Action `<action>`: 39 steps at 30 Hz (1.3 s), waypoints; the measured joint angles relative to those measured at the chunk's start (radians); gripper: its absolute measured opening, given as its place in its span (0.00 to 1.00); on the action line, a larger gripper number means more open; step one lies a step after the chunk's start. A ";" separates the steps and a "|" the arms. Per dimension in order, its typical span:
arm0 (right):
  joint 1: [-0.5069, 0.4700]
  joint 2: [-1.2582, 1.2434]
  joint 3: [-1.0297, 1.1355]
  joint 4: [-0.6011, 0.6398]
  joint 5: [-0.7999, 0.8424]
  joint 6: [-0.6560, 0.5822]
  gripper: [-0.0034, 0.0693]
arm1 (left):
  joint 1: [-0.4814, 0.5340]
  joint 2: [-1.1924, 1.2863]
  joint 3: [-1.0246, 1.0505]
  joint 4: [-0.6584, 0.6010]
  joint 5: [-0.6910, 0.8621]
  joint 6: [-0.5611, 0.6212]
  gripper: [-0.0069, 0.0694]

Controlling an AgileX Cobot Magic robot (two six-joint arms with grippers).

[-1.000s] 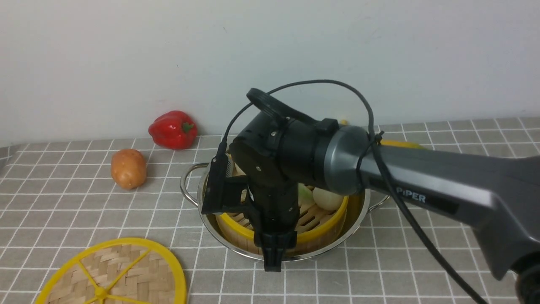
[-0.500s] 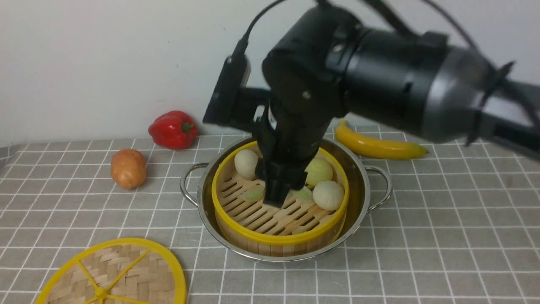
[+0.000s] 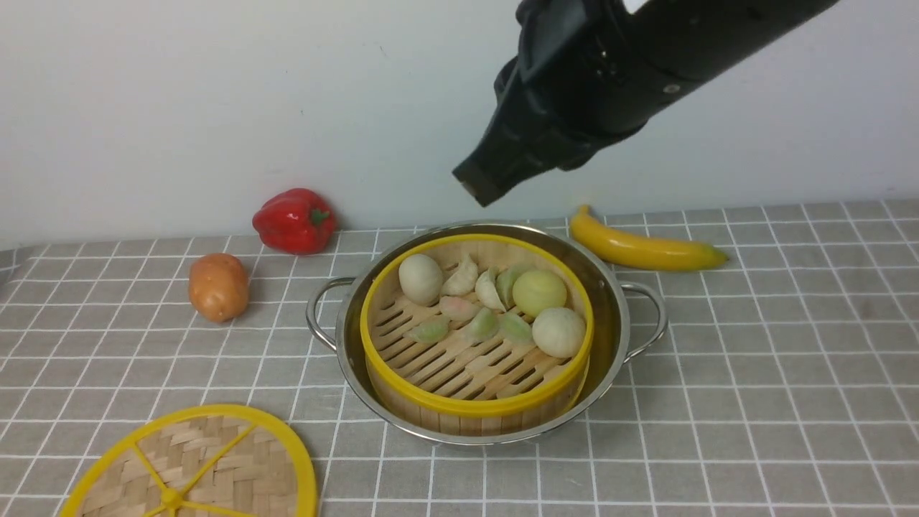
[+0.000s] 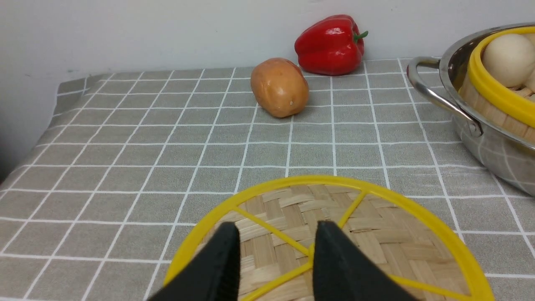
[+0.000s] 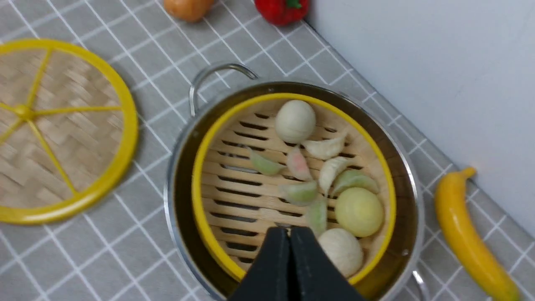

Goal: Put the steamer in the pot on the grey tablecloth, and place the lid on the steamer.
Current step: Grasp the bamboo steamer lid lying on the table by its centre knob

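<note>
The steamer [image 3: 459, 366], a bamboo basket with a yellow rim and pale dumplings and buns, sits inside the shiny pot [image 3: 610, 287] on the grey tablecloth [image 3: 754, 359]. The flat woven lid [image 3: 201, 467] lies on the cloth at the front left. My right gripper [image 3: 477, 188] is shut and empty, high above the pot's far side; its wrist view shows its tips [image 5: 290, 229] over the steamer [image 5: 234, 188]. My left gripper [image 4: 276, 225] is open and empty well above the table, in front of the lid [image 4: 397, 234]. It is out of the front view.
A red pepper [image 3: 294, 220] and a potato [image 3: 218, 286] lie at the back left. A banana [image 3: 642, 248] lies behind the pot on the right. A white wall closes the back. The cloth's left edge shows in the left wrist view [image 4: 62, 90].
My right gripper has risen from the steamer's near rim, up and back to the right, well above the pot. The steamer stays in the pot. The lid has not moved.
</note>
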 joint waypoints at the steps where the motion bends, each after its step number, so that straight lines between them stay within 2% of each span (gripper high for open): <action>1: 0.000 -0.006 0.000 0.027 0.000 0.014 0.03 | 0.000 0.000 0.000 0.000 0.000 0.000 0.41; 9: -0.004 -0.009 0.008 0.007 -0.001 -0.016 0.04 | 0.000 0.000 0.000 0.000 0.000 0.000 0.41; 14: -0.054 -0.124 0.215 -0.040 -0.042 -0.023 0.05 | 0.000 0.000 0.000 0.000 0.000 0.000 0.41; 17: -0.160 -0.300 0.495 -0.035 -0.207 0.007 0.05 | 0.000 0.000 0.000 0.000 0.000 0.000 0.41; 18: -0.168 -0.312 0.513 -0.035 -0.219 0.010 0.05 | 0.000 0.000 0.000 0.000 0.000 0.000 0.41; 19: -0.240 -0.407 0.662 -0.034 -0.320 0.034 0.05 | 0.000 0.000 0.000 0.000 0.000 0.000 0.41; 23: -0.464 -0.675 1.036 -0.036 -0.580 0.095 0.06 | 0.000 0.000 0.000 0.000 0.000 0.000 0.41; 29: -0.686 -1.039 1.390 -0.040 -0.860 0.143 0.08 | 0.000 0.000 0.000 0.000 0.000 0.000 0.41; 34: -0.788 -1.314 1.610 -0.040 -1.046 0.152 0.10 | 0.000 0.000 0.000 0.000 0.000 0.000 0.41; 39: -0.817 -1.455 1.771 -0.039 -1.089 0.159 0.11 | 0.000 0.000 0.000 0.000 0.000 0.000 0.41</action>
